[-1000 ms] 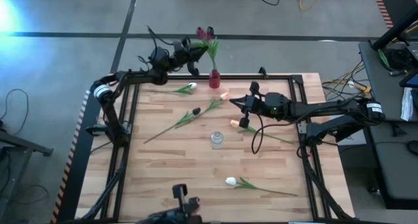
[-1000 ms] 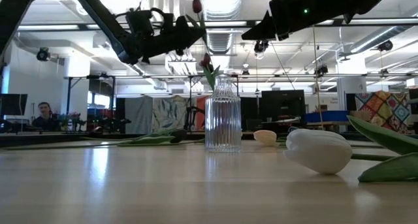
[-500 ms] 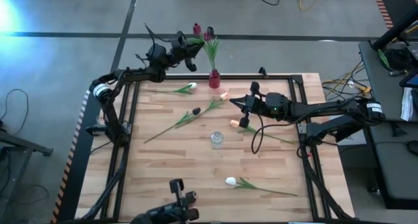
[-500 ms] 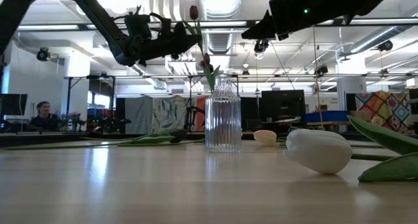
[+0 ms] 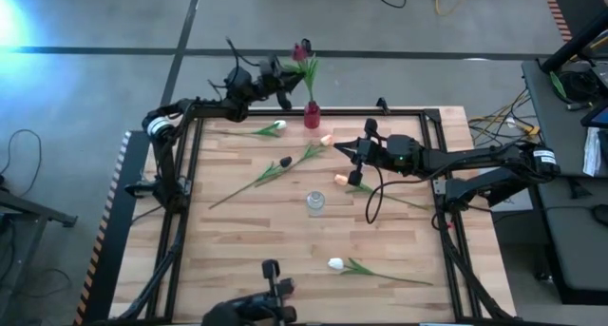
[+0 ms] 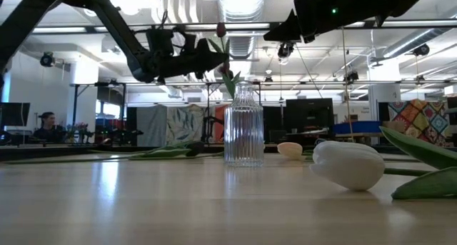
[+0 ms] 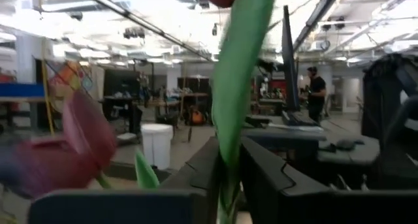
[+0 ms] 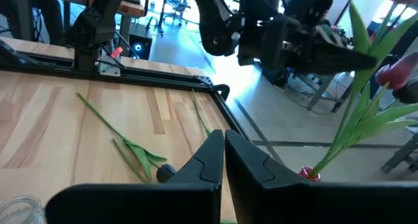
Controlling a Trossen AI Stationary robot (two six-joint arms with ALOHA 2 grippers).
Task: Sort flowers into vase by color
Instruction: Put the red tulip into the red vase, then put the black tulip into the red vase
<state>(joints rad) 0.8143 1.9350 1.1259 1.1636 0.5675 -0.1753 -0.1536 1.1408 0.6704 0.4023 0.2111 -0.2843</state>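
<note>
Bright overhead lighting; glare upper left; left wrist view blurred.

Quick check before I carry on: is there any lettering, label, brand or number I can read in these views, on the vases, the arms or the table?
None can be read.
Red vase: no label shows.
Clear vase: only ribbed glass, no print.
Left gripper and right gripper: dark housings, no marking legible.
Table: bare wood, nothing printed.
Room behind the table: signs or screens, if any, are too small and blurred to read.
</note>
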